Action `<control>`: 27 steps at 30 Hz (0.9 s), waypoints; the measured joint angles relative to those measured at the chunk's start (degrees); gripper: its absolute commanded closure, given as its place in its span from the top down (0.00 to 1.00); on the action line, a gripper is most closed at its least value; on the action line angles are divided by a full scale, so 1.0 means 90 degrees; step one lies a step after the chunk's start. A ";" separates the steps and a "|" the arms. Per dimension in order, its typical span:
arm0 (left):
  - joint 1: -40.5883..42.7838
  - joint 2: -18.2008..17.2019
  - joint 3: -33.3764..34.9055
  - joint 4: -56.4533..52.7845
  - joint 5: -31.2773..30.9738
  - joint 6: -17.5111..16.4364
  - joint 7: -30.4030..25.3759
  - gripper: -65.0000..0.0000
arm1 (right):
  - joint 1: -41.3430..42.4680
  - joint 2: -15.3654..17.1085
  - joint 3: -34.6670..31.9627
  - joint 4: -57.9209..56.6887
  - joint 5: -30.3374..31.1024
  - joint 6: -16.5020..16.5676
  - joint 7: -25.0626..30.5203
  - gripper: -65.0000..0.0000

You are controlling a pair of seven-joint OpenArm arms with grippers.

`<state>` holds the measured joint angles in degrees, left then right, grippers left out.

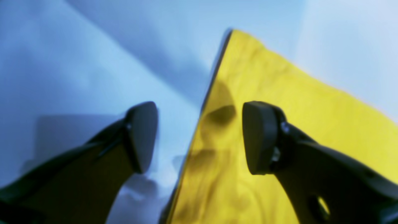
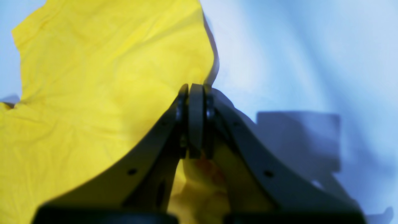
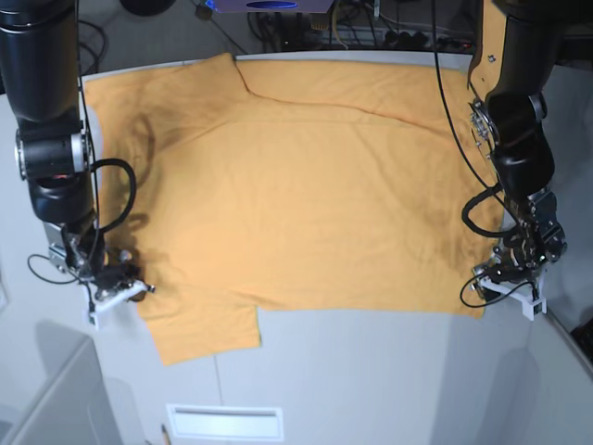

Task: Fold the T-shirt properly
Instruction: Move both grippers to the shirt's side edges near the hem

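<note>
The orange-yellow T-shirt (image 3: 306,185) lies spread flat on the pale table (image 3: 371,371), with one short sleeve at the front left and one at the back left. My right gripper (image 2: 196,90) is shut on the T-shirt's (image 2: 93,77) left edge, where the cloth lifts a little; in the base view it (image 3: 120,287) is low on the table by the front sleeve. My left gripper (image 1: 199,124) is open, straddling the T-shirt's (image 1: 279,109) edge, one finger over cloth and one over bare table. In the base view it (image 3: 505,278) sits at the shirt's front right corner.
Cables and equipment (image 3: 371,28) lie behind the table's back edge. A slot-like white panel (image 3: 224,422) is set near the table's front edge. Bare table shows in front of the shirt and beside both arms.
</note>
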<state>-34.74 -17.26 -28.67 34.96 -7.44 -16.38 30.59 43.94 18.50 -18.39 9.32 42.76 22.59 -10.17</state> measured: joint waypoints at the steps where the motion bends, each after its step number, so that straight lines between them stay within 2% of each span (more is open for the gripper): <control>1: -0.0160 -0.0015 0.0000 -0.0296 0.0034 0.0034 -0.0206 0.66 | -0.0005 0.0010 0.0000 0.0000 0.0022 0.0005 0.0019 0.00; 6: -0.0901 -0.0177 0.0046 -0.1690 -0.0012 0.0022 -0.1103 0.66 | -0.0017 0.0010 0.0000 0.0005 0.0041 0.0002 0.0015 0.00; 11: -0.1212 -0.0214 0.1258 -0.2271 -0.0024 0.0053 -0.1564 0.66 | -0.0017 0.0007 0.0000 0.0005 0.0036 0.0002 0.0017 0.00; 15: -0.1307 -0.0158 0.1591 -0.2586 -0.0068 0.0410 -0.1683 0.66 | -0.0017 0.0007 0.0000 0.0005 0.0036 0.0005 0.0015 0.00; 17: -0.1268 -0.0194 0.1591 -0.2625 -0.0104 0.0393 -0.1846 0.66 | -0.0017 0.0007 0.0000 0.0005 0.0034 0.0002 0.0017 0.00; 27: -0.1212 -0.0216 0.1654 -0.2589 -0.0058 0.0440 -0.1843 0.66 | -0.0019 0.0007 0.0000 0.0005 0.0034 0.0005 0.0017 0.00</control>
<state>-45.65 -19.20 -13.78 11.66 -7.97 -12.43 14.00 43.77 18.57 -18.39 9.37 43.07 22.63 -10.02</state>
